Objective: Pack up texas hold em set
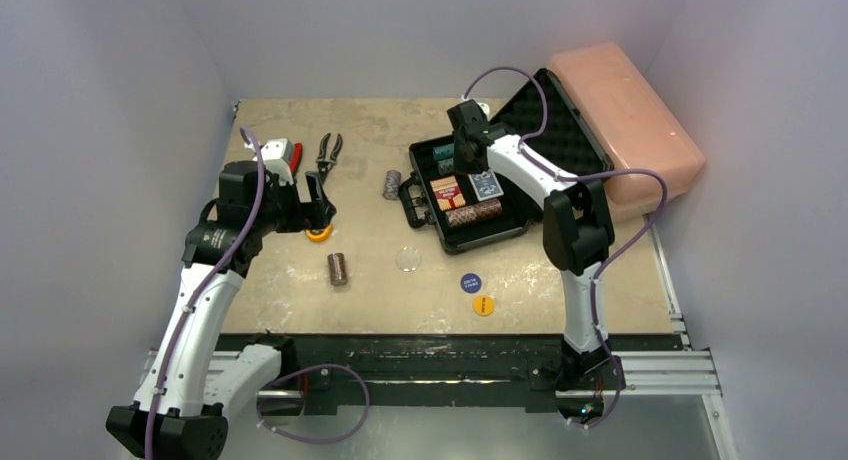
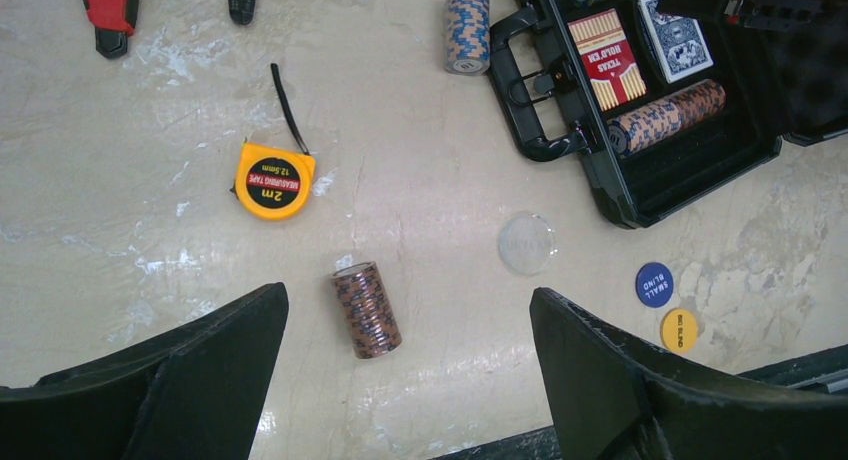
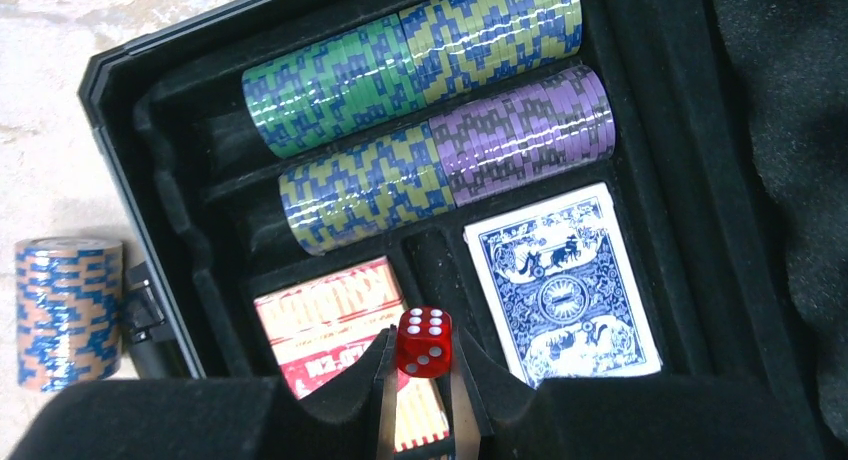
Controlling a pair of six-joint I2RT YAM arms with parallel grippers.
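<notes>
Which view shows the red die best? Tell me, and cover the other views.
Right wrist view: the red die sits close up, pinched in the right gripper over the black case, pips readable. In the top external and left wrist views, the die cannot be made out.

Pink box (image 1: 625, 130) at upper right, black pliers (image 1: 327, 152) upper left of centre, beige table (image 1: 560, 290), left wrist view: yellow tape measure (image 2: 273, 181) left of centre, red-handled tool (image 2: 110, 10) top left.

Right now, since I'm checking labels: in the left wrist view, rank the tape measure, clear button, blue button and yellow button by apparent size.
1. tape measure
2. clear button
3. blue button and yellow button: look alike, unranked.
</notes>
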